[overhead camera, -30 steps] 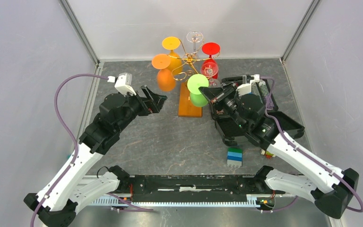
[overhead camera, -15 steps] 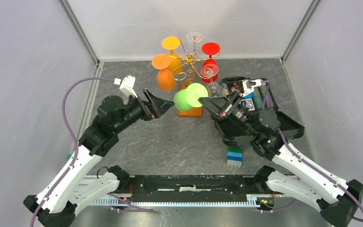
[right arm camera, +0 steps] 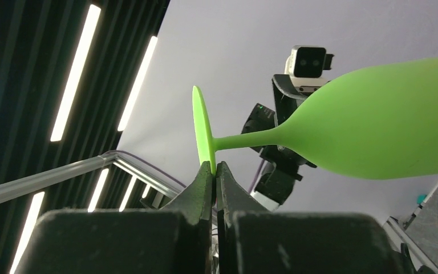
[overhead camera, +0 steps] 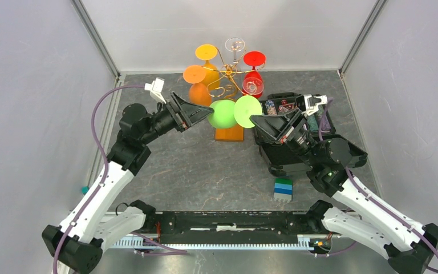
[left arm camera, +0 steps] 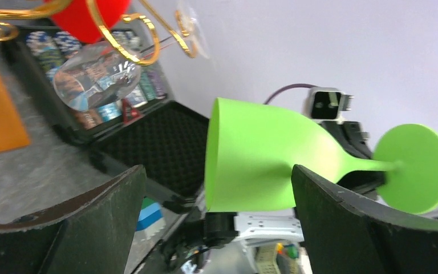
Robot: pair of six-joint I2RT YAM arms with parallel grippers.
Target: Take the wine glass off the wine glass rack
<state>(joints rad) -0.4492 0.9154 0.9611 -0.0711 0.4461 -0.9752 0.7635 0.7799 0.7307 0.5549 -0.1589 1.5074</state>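
**Green glass held off the rack, between both grippers**

Both arms reach toward the middle of the far edge and meet above the worktop. The right gripper (right arm camera: 214, 168) points up and left, its jaws pressed onto the rim of the foot of the green wine glass (overhead camera: 225, 113), which is tilted in the air, bowl down. The glass is clear of the wine glass rack (overhead camera: 228, 71) and hangs just in front of it, over the rack's wooden base (overhead camera: 228, 132).

The left gripper (left arm camera: 217, 171) faces the glass's open bowl with jaws spread wide on either side of it; whether they touch it is unclear.

Orange, red and clear glasses hang on the rack. Toward the right edge an open black case (overhead camera: 296, 154) holds rows of small chips in its far half.
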